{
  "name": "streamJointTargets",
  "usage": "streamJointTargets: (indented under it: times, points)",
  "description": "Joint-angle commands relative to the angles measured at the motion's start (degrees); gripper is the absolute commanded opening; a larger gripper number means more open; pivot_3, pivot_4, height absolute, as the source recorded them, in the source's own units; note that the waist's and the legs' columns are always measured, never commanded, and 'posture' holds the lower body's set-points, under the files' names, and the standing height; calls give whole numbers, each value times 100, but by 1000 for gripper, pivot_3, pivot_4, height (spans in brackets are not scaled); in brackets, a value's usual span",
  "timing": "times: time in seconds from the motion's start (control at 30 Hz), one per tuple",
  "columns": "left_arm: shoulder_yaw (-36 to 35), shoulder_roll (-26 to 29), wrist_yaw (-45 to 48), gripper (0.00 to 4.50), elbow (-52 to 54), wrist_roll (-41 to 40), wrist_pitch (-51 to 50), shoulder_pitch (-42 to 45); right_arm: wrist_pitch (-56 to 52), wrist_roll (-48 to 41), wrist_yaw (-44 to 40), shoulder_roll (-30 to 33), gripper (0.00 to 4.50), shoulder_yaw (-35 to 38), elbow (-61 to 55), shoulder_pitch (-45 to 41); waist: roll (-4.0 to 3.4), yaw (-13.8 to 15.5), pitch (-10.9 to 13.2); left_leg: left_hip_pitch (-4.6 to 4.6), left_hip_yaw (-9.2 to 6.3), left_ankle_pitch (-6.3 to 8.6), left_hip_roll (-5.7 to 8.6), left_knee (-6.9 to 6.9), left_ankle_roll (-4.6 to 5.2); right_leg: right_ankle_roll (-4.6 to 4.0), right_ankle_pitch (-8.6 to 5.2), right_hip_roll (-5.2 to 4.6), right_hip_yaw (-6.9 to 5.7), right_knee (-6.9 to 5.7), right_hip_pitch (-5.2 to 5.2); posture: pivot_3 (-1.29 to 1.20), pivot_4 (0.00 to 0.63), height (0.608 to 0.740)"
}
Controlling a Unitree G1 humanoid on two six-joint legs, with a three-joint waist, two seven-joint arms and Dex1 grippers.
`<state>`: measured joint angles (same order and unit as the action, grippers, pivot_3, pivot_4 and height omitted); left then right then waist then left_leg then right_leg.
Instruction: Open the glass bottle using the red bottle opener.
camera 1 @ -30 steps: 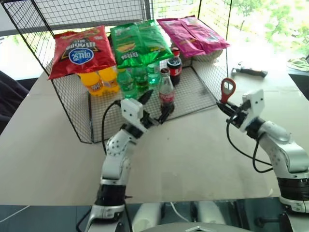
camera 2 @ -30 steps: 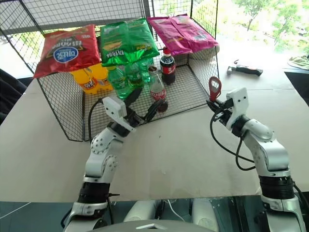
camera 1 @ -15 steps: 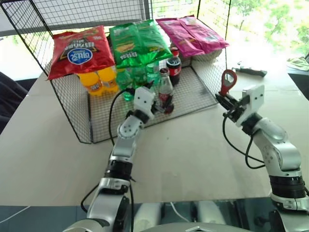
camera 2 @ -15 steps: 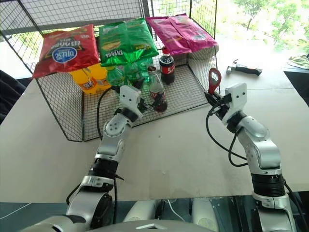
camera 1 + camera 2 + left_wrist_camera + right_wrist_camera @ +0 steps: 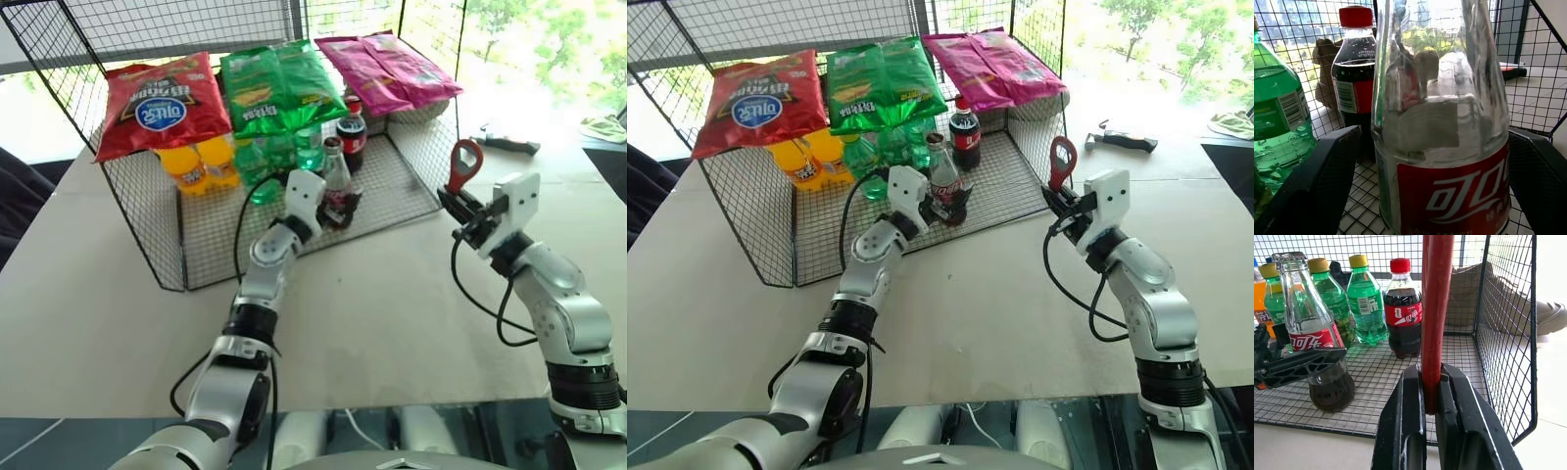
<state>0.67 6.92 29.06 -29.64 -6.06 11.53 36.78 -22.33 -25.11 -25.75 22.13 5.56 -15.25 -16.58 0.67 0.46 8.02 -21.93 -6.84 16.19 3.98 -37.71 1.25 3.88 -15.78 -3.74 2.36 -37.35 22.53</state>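
The left gripper sits at the glass bottle, which stands upright on the near part of the wire rack, left of the cola bottle and near the green bottles. Its fingers stand wide on either side of the bottle's red label; whether the pads touch the glass is hard to tell, and the left wrist view cuts off the bottle's neck and base. Chip bags lie across the rack top and hide the upper parts of the far bottles. On the right, the right gripper is clamped on the handle of the red opener, held upright above the table, well apart from the bottle; in its wrist view the ring head is cut off. A second ago the left gripper was short of the rack, left of the bottle; it has since reached in around it, while the right has barely shifted.
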Motion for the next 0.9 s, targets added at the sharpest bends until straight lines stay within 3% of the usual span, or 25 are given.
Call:
streamJointTargets:
  times: [0.03,0.07,0.1,0.27,0.37,0.53,0.73,0.9]
  points:
    - [-27,-39,126,3261,67,-160,88,200,101,19,31,-7,0,93,-245,-14,0,-5,0,0,0,0,0,-4,0,0,0,0,0,-3,0,0,150,740]
    - [-28,-35,144,2700,113,-174,73,176,104,26,26,-10,0,79,-239,-22,0,-10,0,0,0,0,0,-7,0,0,0,0,1,-7,1,0,150,740]
    - [-21,-25,172,2666,168,-188,54,138,107,34,17,-10,0,68,-233,-32,0,-14,0,0,1,0,0,-9,0,0,0,0,2,-10,1,0,150,740]
    - [-4,37,298,2670,541,-249,-18,-100,115,40,-14,-2,0,85,-198,-95,0,-38,0,-3,0,0,0,-20,0,0,0,1,2,-19,3,0,150,740]
    - [139,108,938,2670,1636,-813,-342,-567,207,31,-46,78,0,242,-92,-205,0,-111,0,-6,1,0,-1,-21,0,0,0,-1,5,-21,6,0,150,740]
    - [444,365,1442,2670,2781,-1096,-927,-1184,360,83,-102,181,0,394,112,-292,0,-125,0,-11,-1,1,-2,-29,0,0,0,-21,4,-28,11,0,150,740]
    - [734,616,1562,2670,3131,-875,-969,-1559,538,116,-138,107,0,358,227,-250,1,-121,-1,-3,5,1,-2,-39,1,0,0,-17,10,-42,5,0,150,740]
    - [763,514,1445,2670,3014,-838,-865,-1630,609,161,-164,46,0,331,267,-222,1,-107,-1,-6,4,1,-1,-43,1,0,0,0,9,-42,5,0,150,740]
